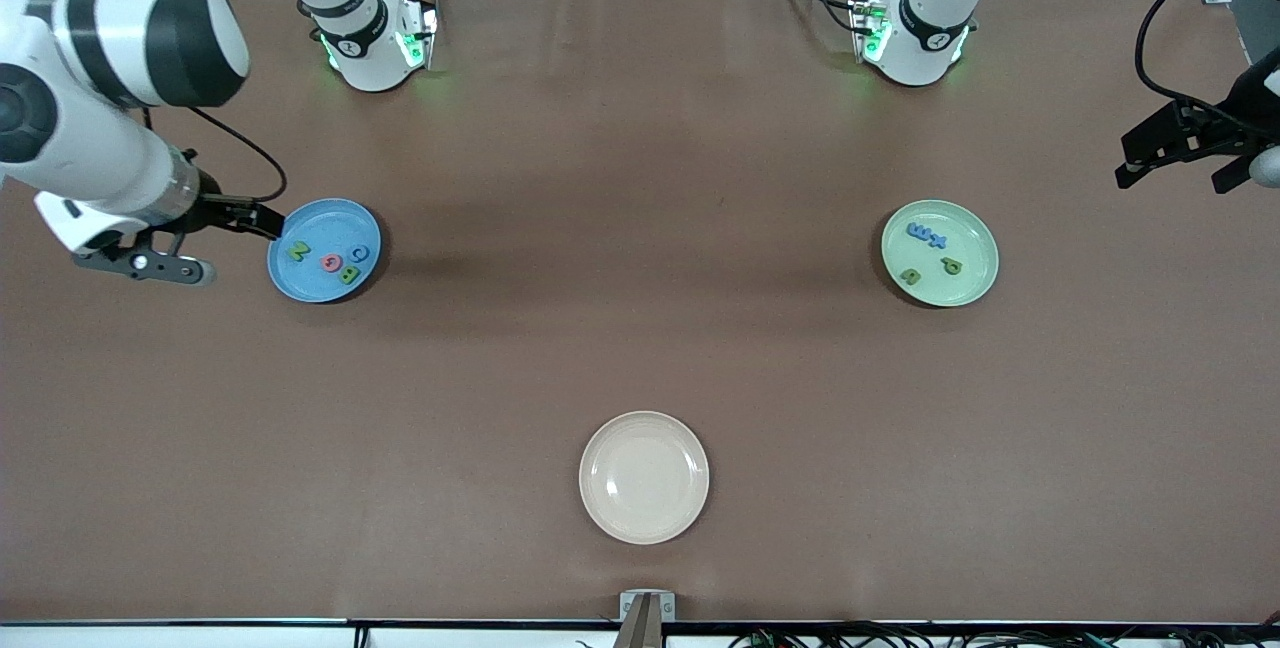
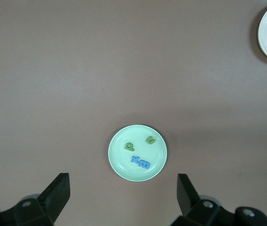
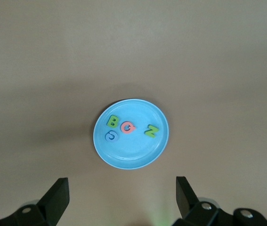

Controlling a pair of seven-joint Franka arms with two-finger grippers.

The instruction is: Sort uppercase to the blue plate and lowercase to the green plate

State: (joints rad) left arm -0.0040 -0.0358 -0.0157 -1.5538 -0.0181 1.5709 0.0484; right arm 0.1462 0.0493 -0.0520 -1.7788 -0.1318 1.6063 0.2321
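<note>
So, the blue plate [image 1: 322,250] sits at the right arm's end of the table w/ 4 big letters on it: N [image 1: 298,251], Q [image 1: 332,262], G [image 1: 359,253], B [image 1: 349,275]. The green plate [image 1: 939,253] is at the left arm's end w/ m [image 1: 919,230], x [image 1: 938,240], p [image 1: 951,266], u [image 1: 910,276]. A cream plate [image 1: 644,476] lies between, nearer the camera. Right gripper [image 1: 262,220] is open, up by the blue plate's rim. Left gripper [image 1: 1180,160] is open, up past the green plate at the table's end.
</note>
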